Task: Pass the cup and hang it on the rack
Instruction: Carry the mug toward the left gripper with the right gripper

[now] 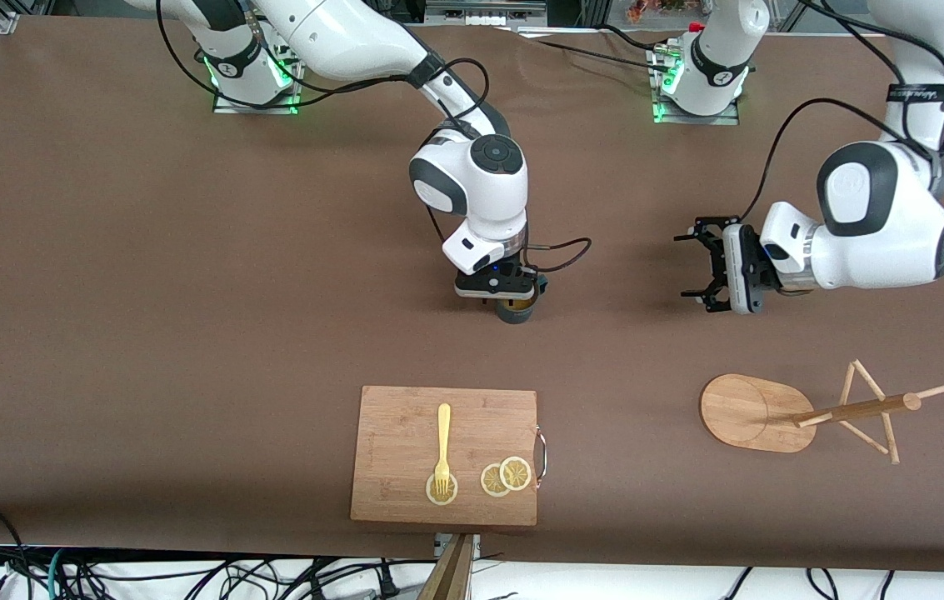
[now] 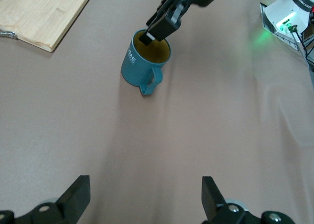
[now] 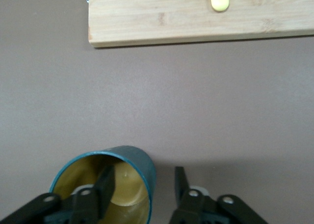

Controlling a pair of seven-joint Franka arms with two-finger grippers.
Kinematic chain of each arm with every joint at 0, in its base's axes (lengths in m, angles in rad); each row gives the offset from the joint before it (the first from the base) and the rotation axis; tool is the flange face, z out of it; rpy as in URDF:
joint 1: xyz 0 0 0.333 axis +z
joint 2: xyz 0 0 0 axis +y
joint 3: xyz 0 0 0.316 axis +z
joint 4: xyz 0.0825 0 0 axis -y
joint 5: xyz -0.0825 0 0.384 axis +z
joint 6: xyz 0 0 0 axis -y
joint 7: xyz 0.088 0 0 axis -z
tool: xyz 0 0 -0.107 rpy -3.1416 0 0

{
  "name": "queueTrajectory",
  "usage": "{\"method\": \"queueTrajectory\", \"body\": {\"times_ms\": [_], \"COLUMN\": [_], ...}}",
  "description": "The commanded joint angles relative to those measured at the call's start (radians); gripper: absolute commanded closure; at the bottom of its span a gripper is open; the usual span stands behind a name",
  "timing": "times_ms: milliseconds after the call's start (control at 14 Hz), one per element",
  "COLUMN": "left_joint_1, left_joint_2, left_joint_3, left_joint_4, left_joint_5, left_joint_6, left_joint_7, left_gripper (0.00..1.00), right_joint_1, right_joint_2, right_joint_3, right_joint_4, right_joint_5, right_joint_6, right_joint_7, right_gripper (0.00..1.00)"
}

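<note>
Front and right wrist views: the right gripper (image 1: pixel 513 302) is down at the cup (image 1: pixel 515 310) mid-table, one finger inside the rim, one outside, a gap showing between the outer finger and the wall. Cup stands upright on the table (image 1: pixel 147 333), farther from the camera than the board (image 1: pixel 405 417). Left gripper (image 1: pixel 703 268) hangs spread wide over bare table, moving. Rack (image 1: pixel 759 412) stands toward the left arm's end.
</note>
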Motion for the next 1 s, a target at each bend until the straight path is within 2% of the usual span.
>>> {"method": "queueTrajectory", "body": {"times_ms": [0, 143, 358, 573, 717, 932], "left_joint_1": [-0.001, -0.003, -0.003, -0.004, -0.010, -0.029], "left_joint_2": [0.009, 0.031, 0.031, 0.035, 0.047, 0.096], "left_joint_3": [-0.025, -0.051, -0.099, -0.158, -0.191, -0.203], "left_joint_4": [-0.034, -0.054, -0.135, -0.183, -0.217, -0.246], "left_joint_5": [-0.054, -0.107, -0.222, -0.333, -0.455, -0.668], "left_joint_6": [0.070, 0.119, 0.234, 0.328, 0.379, 0.414], "left_joint_7": [0.094, 0.156, 0.219, 0.311, 0.398, 0.605], "left_gripper": [0.00, 0.00, 0.00, 0.00, 0.00, 0.00], "right_joint_1": [-0.006, -0.029, -0.072, -0.129, -0.141, -0.141], "right_joint_2": [-0.070, -0.137, -0.252, -0.364, -0.426, -0.482], "right_joint_3": [-0.008, -0.002, -0.010, -0.022, -0.084, -0.216], "right_joint_4": [0.008, 0.007, 0.005, 0.005, 0.005, -0.004], "right_joint_5": [0.000, 0.011, 0.100, 0.100, 0.101, 0.098], "right_joint_6": [-0.141, -0.284, -0.496, -0.773, -0.872, -0.944], "right_joint_7": [-0.020, -0.128, -0.366, -0.622, -0.737, -0.885], "right_gripper": [0.00, 0.00, 0.00, 0.00, 0.00, 0.00]}}
